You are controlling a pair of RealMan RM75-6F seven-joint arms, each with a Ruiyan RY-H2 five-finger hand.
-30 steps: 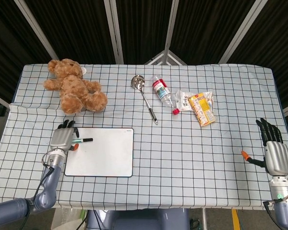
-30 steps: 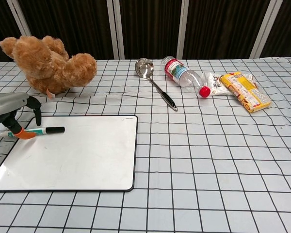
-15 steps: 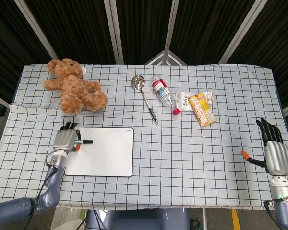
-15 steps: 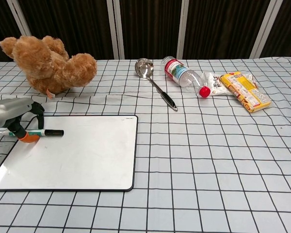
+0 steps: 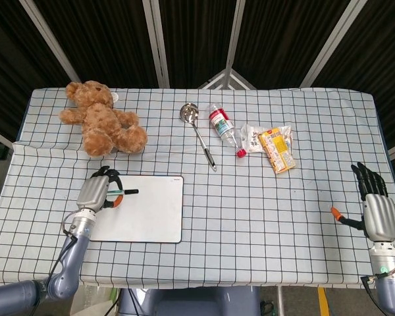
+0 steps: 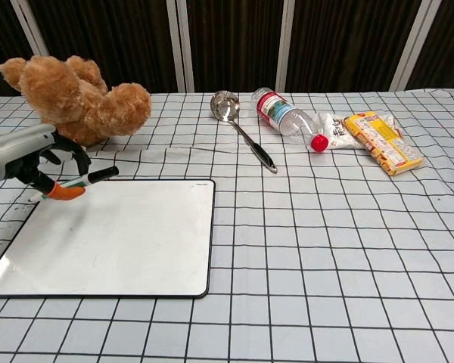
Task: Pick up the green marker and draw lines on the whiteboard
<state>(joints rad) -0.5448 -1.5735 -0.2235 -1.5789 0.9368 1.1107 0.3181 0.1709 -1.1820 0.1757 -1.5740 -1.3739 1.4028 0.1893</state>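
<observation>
Left robot hand (image 5: 99,191) fingers curled, right robot hand (image 5: 376,209) flat, fingers spread

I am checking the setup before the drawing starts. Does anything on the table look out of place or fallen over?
Yes: the clear plastic bottle with the red cap lies on its side, beside a crumpled wrapper. The brown teddy bear is also tipped over.

Each robot hand, left robot hand (image 5: 96,193) and right robot hand (image 5: 380,216), has a silver back, black fingers, an orange thumb tip and a grey arm.
</observation>
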